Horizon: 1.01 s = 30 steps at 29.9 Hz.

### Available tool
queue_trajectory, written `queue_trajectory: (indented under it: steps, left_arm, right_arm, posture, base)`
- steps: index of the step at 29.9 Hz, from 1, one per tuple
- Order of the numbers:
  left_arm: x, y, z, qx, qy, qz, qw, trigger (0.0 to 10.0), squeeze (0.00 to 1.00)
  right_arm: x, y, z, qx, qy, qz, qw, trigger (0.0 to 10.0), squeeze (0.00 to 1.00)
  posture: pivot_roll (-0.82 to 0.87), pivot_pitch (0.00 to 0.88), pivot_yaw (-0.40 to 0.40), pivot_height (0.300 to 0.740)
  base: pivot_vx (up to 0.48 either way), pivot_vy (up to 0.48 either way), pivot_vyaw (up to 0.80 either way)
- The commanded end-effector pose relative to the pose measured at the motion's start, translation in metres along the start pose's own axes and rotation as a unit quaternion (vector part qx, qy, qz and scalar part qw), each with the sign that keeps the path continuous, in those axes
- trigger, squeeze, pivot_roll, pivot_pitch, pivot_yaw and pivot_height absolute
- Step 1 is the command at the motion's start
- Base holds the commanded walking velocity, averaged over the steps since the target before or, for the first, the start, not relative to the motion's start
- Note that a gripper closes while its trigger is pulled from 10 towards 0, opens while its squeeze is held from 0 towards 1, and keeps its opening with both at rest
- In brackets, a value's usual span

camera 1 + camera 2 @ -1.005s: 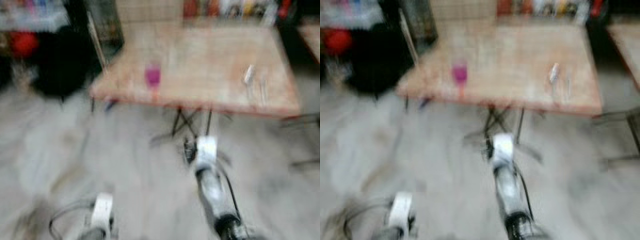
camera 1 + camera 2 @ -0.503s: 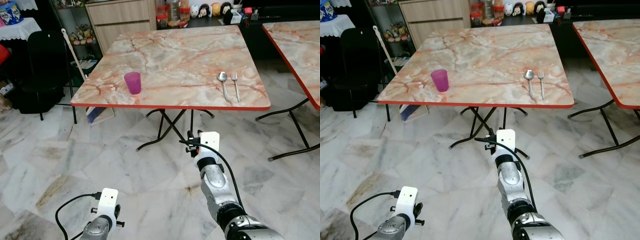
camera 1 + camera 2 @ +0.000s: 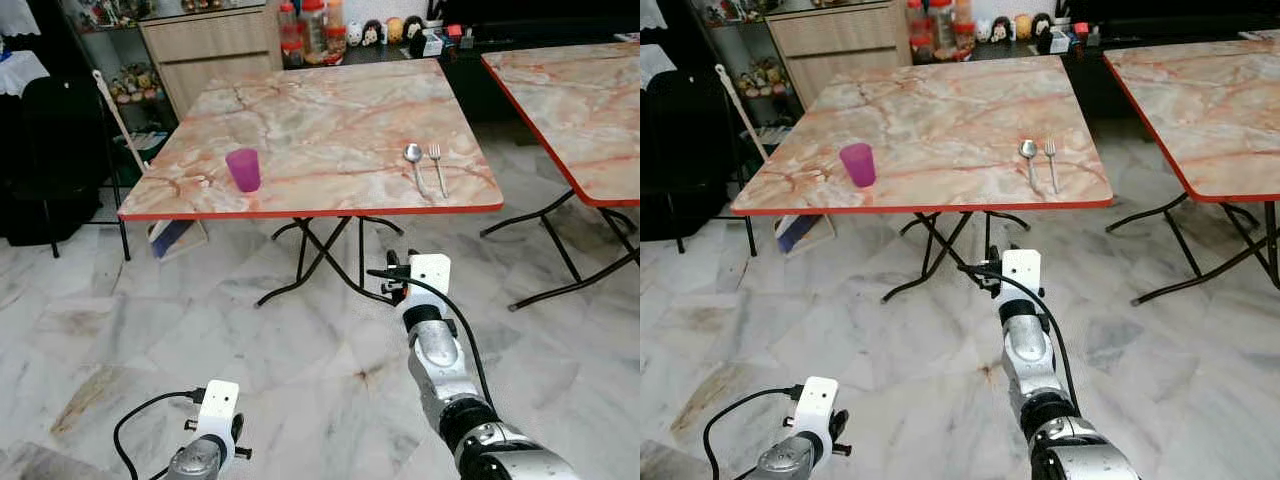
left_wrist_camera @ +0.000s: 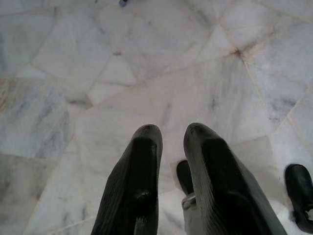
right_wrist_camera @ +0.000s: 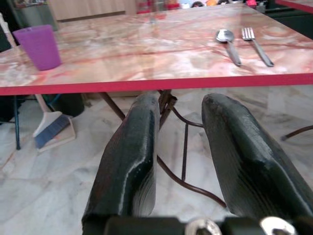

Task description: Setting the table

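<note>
A marble-topped folding table (image 3: 330, 120) with a red edge stands ahead of me. On it a purple cup (image 3: 243, 168) sits near the front left. A spoon (image 3: 413, 160) and a fork (image 3: 437, 165) lie side by side near the front right. My right gripper (image 5: 180, 105) is held out low, short of the table's front edge and a little above the height of its top. It is open, with nothing between its fingers (image 5: 132, 156). My left gripper (image 4: 172, 134) hangs low over the floor, fingers a little apart and empty.
A second marble table (image 3: 570, 100) stands to the right. Crossed black legs (image 3: 320, 255) fill the space under the near table. A wooden cabinet (image 3: 210, 45) is behind, a black chair (image 3: 50, 150) at the left, and a broom and dustpan (image 3: 170, 235) by the table's left corner.
The view went from motion-blurred to sharp and swung slightly right, so more of the second table shows. Both arms keep much the same pose, and nothing on the table has moved.
</note>
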<state>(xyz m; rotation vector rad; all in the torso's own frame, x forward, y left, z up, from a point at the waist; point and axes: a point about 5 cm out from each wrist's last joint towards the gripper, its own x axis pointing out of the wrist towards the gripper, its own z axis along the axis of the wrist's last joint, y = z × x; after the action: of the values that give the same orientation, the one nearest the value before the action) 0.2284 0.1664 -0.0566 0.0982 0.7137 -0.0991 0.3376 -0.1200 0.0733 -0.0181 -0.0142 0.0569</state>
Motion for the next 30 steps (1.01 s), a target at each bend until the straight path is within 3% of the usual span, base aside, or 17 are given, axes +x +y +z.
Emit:
queue_trajectory:
  steps: [1,10,24,30]
  left_arm:
    - [-0.001,0.002,-0.005,0.013,0.012,0.001,1.0,10.0,0.0]
    - [-0.001,0.002,-0.005,0.011,0.014,0.004,1.0,10.0,0.0]
    - [-0.002,0.004,-0.007,0.006,0.016,0.011,1.0,10.0,0.0]
    - [-0.002,0.005,-0.007,0.002,0.016,0.015,1.0,10.0,0.0]
  right_arm:
    - [0.005,0.007,0.009,0.0,-0.017,0.009,1.0,10.0,0.0]
    - [0.008,0.007,0.012,0.01,-0.016,0.011,1.0,10.0,0.0]
    - [0.011,0.012,0.019,0.012,-0.032,0.021,0.999,10.0,0.0]
    - [0.01,0.015,0.026,-0.008,-0.063,0.031,0.998,10.0,0.0]
  posture:
    - [-0.05,0.0,0.103,0.74]
    - [-0.05,0.0,0.104,0.74]
    - [-0.04,0.0,0.1,0.74]
    - [-0.04,0.0,0.099,0.74]
  base:
    - [0.304,0.0,0.0]
    - [0.33,0.0,-0.46]
    - [0.339,0.0,0.0]
    - [0.354,0.0,0.0]
